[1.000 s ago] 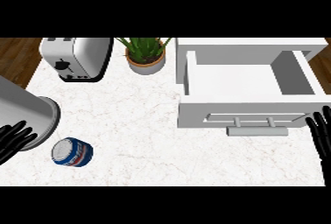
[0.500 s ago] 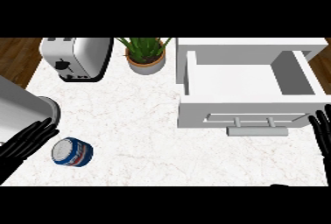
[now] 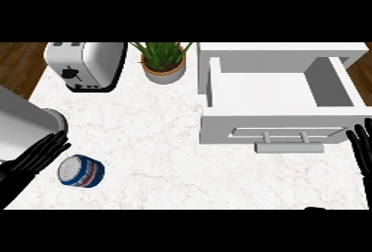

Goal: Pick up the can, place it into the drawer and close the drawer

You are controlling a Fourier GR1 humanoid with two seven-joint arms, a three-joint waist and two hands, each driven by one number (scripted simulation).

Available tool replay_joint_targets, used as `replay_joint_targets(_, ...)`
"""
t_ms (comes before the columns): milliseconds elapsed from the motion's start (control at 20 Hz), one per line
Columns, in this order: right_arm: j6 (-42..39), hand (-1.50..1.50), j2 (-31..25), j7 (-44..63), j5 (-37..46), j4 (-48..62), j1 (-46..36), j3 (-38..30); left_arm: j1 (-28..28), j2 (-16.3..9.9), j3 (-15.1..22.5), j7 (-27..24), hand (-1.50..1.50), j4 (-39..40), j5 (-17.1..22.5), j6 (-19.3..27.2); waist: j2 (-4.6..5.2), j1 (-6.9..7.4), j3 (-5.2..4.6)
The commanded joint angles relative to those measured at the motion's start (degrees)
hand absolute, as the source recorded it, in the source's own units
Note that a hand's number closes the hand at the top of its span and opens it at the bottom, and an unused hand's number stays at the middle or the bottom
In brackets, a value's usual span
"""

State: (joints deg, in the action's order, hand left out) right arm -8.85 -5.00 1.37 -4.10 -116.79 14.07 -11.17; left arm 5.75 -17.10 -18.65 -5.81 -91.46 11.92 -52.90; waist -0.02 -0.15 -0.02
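A kitchen: marble counter [image 3: 181, 162] bearing a toaster [image 3: 85, 65] and potted plant [image 3: 164, 61].

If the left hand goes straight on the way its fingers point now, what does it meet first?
Probably the grey metal cylinder: the left hand points up and right toward its edge, passing beside the can. Height is unclear.

**Counter inventory: one of nearly everything, two hands**

From my station I count one can [image 3: 80, 171], blue and white with a red band, at the lower left of the frame. One drawer [image 3: 280, 109] stands open at the right, with one handle [image 3: 288, 146] on its front. One toaster [image 3: 85, 65] sits at the upper left, and one potted plant [image 3: 164, 60] at the upper middle. One grey cylinder [image 3: 25, 125] shows at the left edge. I see two hands: the left hand [image 3: 33, 158] at lower left and the right hand [image 3: 362, 150] at the right edge.
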Motion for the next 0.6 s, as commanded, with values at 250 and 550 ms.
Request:
replay_joint_targets(250, 0.63, -1.5, 1.36, 4.41, 1.39, -4.07, -0.83, 0.98, -4.22, -0.45, 0.08, -14.18, -1.5, 12.45, -13.86, 2.15, 0.0, -0.05, -0.01)
replay_joint_targets(550, -2.03, -1.5, 1.27, -0.92, 0.64, 0.59, 1.41, -0.88, -5.54, -3.47, 2.15, -23.61, -1.5, 21.7, -18.32, 3.39, 0.03, -0.11, 0.0)
